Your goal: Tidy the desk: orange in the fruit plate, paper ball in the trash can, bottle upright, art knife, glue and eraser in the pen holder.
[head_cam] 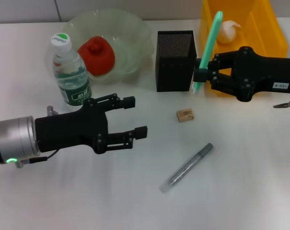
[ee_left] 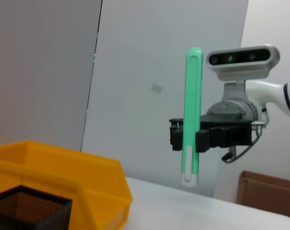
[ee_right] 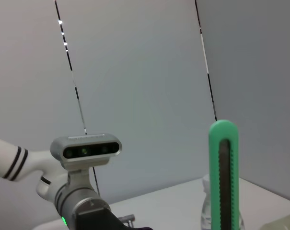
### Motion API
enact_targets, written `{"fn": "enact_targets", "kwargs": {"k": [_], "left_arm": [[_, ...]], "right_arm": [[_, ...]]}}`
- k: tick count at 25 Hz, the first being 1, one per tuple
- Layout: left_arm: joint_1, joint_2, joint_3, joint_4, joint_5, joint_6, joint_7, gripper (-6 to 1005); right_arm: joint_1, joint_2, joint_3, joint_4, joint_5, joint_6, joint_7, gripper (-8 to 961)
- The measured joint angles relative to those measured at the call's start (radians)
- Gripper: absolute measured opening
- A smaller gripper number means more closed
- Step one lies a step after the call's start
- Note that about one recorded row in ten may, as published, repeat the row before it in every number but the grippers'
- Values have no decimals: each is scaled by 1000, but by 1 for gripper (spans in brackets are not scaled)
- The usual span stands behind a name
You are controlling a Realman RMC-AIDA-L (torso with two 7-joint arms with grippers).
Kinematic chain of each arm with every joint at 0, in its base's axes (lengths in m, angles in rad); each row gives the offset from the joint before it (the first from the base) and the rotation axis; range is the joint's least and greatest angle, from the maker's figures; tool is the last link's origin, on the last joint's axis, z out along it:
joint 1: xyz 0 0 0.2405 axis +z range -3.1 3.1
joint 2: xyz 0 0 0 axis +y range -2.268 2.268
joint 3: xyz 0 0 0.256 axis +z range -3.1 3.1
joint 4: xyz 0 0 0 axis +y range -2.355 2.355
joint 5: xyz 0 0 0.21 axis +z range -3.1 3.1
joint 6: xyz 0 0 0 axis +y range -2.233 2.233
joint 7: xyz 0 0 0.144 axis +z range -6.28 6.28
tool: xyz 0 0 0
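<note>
While I look down through the head camera, I see my right end effector point(head_cam: 198, 74) clamped on the green art knife point(head_cam: 209, 47), holding it upright just beside the pen holder point(head_cam: 176, 60), between that black mesh cup and the yellow trash can point(head_cam: 264, 26). The paper ball point(head_cam: 227, 30) lies inside the trash can. My left end effector point(head_cam: 135, 116) hangs over the white counter point(head_cam: 240, 182) with its two fingers spread apart and nothing between them, near the bottle point(head_cam: 71, 72), which stands upright. Behind the bottle, the orange point(head_cam: 97, 55) sits in the fruit plate point(head_cam: 135, 33). The eraser point(head_cam: 185, 115) lies on the counter in front of the pen holder, and a grey pen-like stick point(head_cam: 187, 167), possibly the glue, lies nearer to me, well apart from both arms. Through the left wrist camera, I see the right end effector point(ee_left: 185, 139) from afar, closed on the lower part of the art knife point(ee_left: 191, 96), which stands vertical, with the trash can point(ee_left: 87, 177) and a corner of the pen holder point(ee_left: 29, 208) in the foreground. Through the right wrist camera, the art knife point(ee_right: 224, 177) rises close before the lens, and the left arm's wrist camera point(ee_right: 86, 148) shows across the counter.
</note>
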Motion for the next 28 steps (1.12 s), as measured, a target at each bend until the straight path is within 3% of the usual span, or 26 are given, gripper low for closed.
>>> {"fn": "enact_targets", "kwargs": {"k": [16,23,28], "left_arm": [[20,-3,-5,4,1,30,3,793],[23,-2,-7,1,-4,34,13,793],[27,-4,-8,-2,-4,34,33,792]], "right_arm": [[10,9,-6,-8,-7,50,-75,173],[-15,48,-7,-76,-4,109,-304,173],[-23,52,7,-88,21,132,-586,173]]}}
